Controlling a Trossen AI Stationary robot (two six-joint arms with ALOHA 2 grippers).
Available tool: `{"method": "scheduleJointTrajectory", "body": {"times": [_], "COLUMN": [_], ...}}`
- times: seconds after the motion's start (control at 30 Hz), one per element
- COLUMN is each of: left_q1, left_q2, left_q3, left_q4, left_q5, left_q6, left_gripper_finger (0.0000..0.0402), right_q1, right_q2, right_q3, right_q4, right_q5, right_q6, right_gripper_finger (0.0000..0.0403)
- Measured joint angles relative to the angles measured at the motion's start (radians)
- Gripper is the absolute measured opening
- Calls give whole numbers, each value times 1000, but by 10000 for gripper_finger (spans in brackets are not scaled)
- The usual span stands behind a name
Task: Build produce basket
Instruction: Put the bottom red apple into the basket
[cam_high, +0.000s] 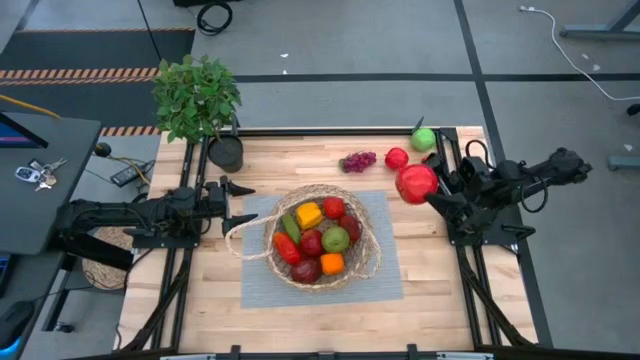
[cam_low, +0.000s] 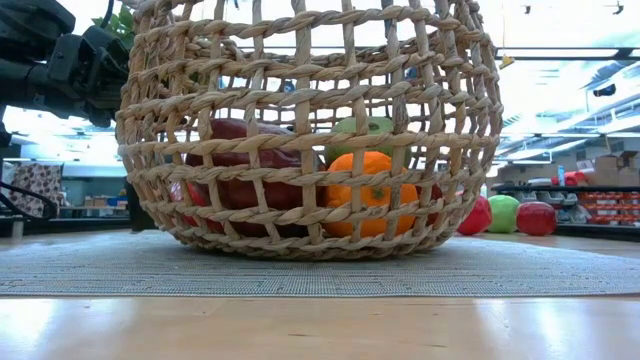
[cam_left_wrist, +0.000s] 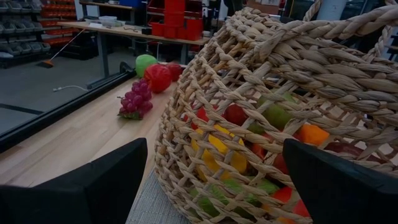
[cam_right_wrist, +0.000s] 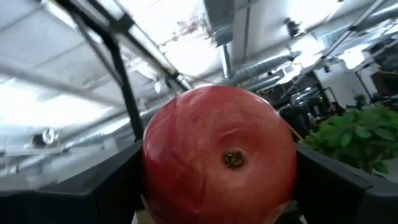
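Between the two dark fingers of the right gripper (cam_high: 424, 187) sits a big round red fruit (cam_high: 416, 184), clamped from both sides and lifted up. In the right wrist view this fruit (cam_right_wrist: 219, 155) fills the gap between the fingers, and its small dark blossom end points straight toward the camera, away from the fingertips. The fruit is nearly a ball, so no long axis can be told.

Just beyond these fingers, near the far right corner of the table (cam_high: 440, 310), lie a smaller red fruit (cam_high: 397, 158), a green fruit (cam_high: 424, 139) and a purple grape bunch (cam_high: 358, 161). The long axis of the bunch runs roughly along the far edge of the table.

The basket (cam_high: 368, 262) stands on a grey mat (cam_high: 385, 280) in the middle of the table, between the two grippers. Its looped handle (cam_high: 243, 238) points toward the left gripper (cam_high: 236, 205), whose fingers are spread apart and hold nothing. They are just beside the basket wall; the handle loop lies near them. In the left wrist view the woven wall (cam_left_wrist: 261, 81) rises close in front of the two fingers (cam_left_wrist: 106, 180).

Inside the basket are red, dark red, green, yellow and orange pieces. A long green one (cam_high: 290, 226) lies with its axis slanting from the far left toward the near right.

A potted plant (cam_high: 197, 97) stands at the far left corner, behind the left arm.
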Motion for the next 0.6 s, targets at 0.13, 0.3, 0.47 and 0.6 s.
{"method": "scheduleJointTrajectory", "body": {"times": [0.13, 0.3, 0.47, 0.6], "left_q1": [0, 0, 0, 0], "left_q2": [0, 0, 0, 0], "left_q3": [0, 0, 0, 0], "left_q4": [0, 0, 0, 0], "left_q5": [0, 0, 0, 0], "left_q6": [0, 0, 0, 0], "left_gripper_finger": [382, 382, 382, 382], "right_q1": [63, 149, 226, 273], "right_q2": [66, 184, 327, 448], "right_q3": [81, 239, 379, 438], "right_q4": [-100, -320, -474, -489], "right_q5": [-3, 180, 403, 476], "right_q6": [-138, -363, -619, -885], "right_gripper_finger": [352, 352, 352, 352]}}
